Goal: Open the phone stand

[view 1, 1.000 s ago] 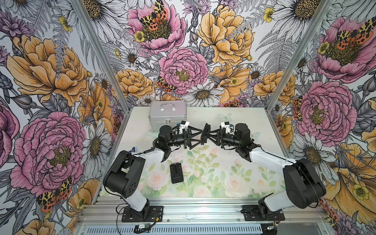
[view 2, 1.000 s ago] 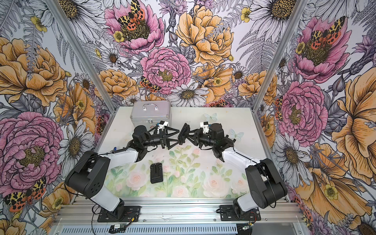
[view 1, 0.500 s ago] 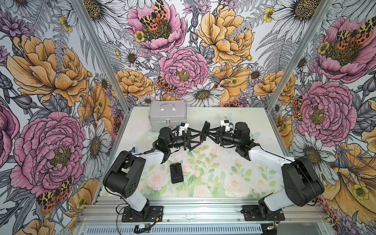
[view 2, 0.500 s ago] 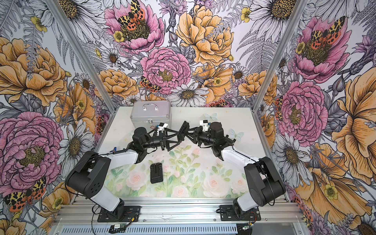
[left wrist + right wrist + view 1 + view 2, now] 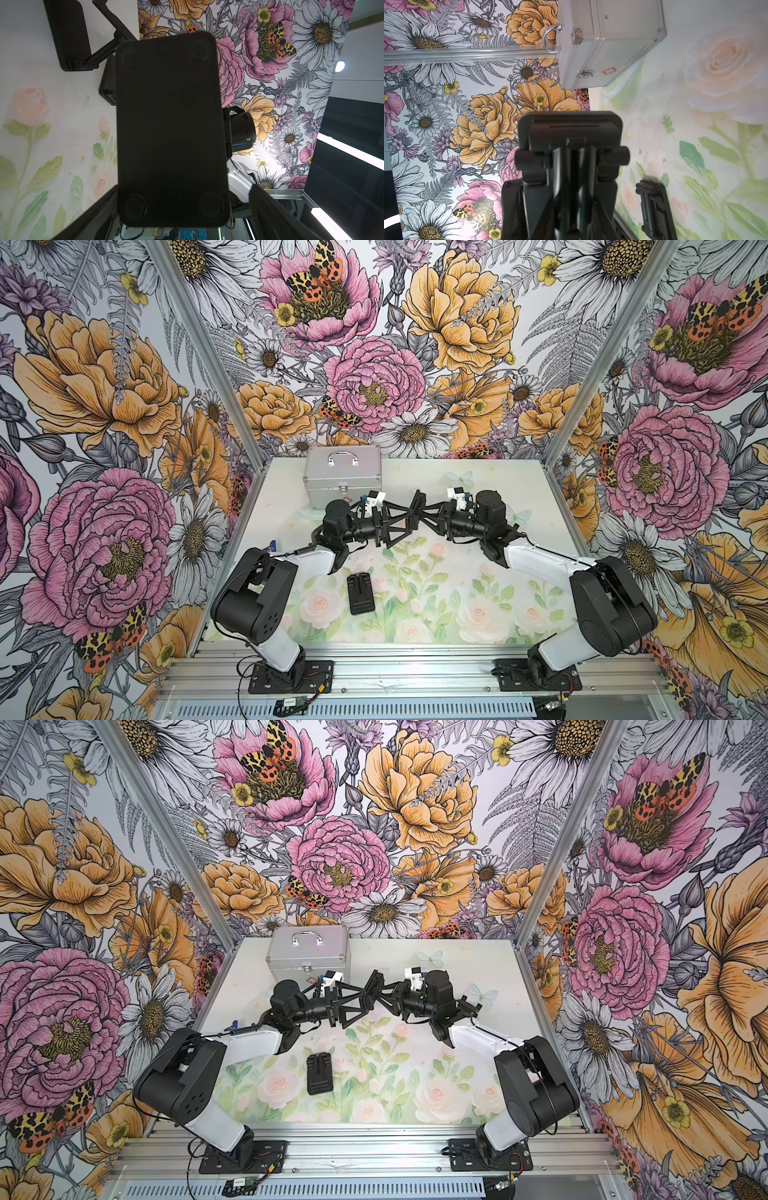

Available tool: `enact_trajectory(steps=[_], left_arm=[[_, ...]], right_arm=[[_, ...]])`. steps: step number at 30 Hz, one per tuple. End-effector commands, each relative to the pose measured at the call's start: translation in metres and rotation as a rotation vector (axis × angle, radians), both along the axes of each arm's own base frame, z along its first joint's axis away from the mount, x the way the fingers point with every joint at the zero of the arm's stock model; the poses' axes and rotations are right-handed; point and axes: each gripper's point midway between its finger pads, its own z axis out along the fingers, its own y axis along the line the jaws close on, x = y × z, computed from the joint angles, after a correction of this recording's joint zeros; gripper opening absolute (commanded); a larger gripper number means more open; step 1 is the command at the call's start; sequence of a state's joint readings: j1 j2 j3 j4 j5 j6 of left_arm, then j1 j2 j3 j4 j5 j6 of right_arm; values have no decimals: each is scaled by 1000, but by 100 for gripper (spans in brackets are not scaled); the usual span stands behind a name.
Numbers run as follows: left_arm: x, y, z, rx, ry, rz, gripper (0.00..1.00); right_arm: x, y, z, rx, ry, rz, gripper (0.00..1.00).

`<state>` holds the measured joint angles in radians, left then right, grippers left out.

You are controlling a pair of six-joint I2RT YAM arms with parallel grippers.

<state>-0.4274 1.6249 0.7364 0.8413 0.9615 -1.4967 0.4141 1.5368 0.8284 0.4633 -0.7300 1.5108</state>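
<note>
A black phone stand [image 5: 417, 506] hangs in the air over the middle of the table, between my two grippers. My right gripper [image 5: 571, 185] is shut on its central stem below the hinged head [image 5: 569, 128]. My left gripper [image 5: 182, 189] is open around the stand's flat base plate [image 5: 170, 124], which has round feet at its corners. One finger [image 5: 104, 205] lies against the plate's edge. The other finger [image 5: 268, 205] stands clear of it with a gap. In both top views the two grippers meet tip to tip at the stand [image 5: 374, 986].
A second black stand [image 5: 360, 594] lies folded flat on the floral mat near the left arm, also seen from the right wrist [image 5: 654, 207]. A silver case [image 5: 343, 477] with a handle stands at the back left. Flowered walls close in on three sides.
My left gripper has stayed at the stand held by the right gripper, and its jaws have narrowed round the base plate. The right arm has hardly moved.
</note>
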Motion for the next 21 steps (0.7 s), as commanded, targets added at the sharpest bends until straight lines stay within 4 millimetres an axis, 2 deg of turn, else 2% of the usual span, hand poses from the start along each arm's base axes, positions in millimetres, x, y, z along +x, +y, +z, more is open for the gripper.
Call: enact_trajectory(steps=[1,5,9,15,21], left_arm=[[-1,0,14,-22,-48,2,89],[0,4,14,-21,-48,20,75],[4,10,14,-20,-51,51,73],[9,22,14,-18,-54,95,63],[12,32,9,-12,-45,130,62]], right_arm=[[6,5,22,29,-78,0,0],[4,4,21,27,-79,-1,0],[2,3,19,26,-75,1,0],[0,-1,18,25,-75,-4,0],[-1,-7,19,26,-75,-12,0]])
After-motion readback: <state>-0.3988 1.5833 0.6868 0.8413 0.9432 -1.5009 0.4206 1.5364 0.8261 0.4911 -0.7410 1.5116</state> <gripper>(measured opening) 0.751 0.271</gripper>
